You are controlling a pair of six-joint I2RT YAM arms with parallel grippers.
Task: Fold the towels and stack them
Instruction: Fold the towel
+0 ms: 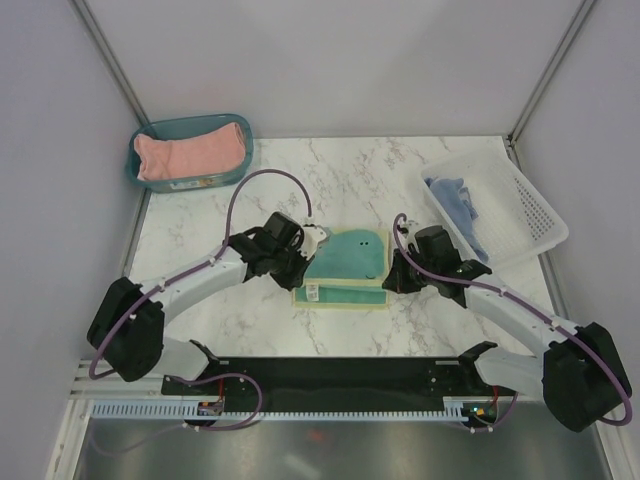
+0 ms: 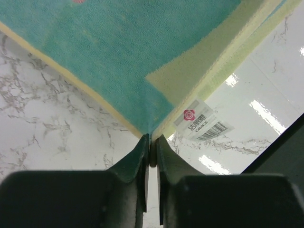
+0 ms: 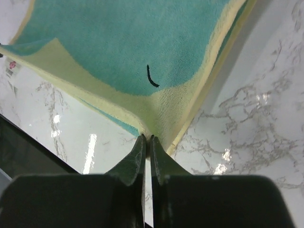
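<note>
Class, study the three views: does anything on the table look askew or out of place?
The folded whale towel is uneven: its lower layer juts out along the near edge, and its label sticks out at the near left corner. Nothing looks spilled or damaged.

Even, diffuse overhead light; shadows are faint. White glare streaks lie on the marble table [image 2: 266, 118] ahead and right of the left gripper [image 2: 151, 138] jaws, and on both sides of the right gripper [image 3: 147, 137] jaws. The whale towel [image 2: 109, 57] ahead is sharp; the finger bases nearest the lens are dark and soft.
</note>
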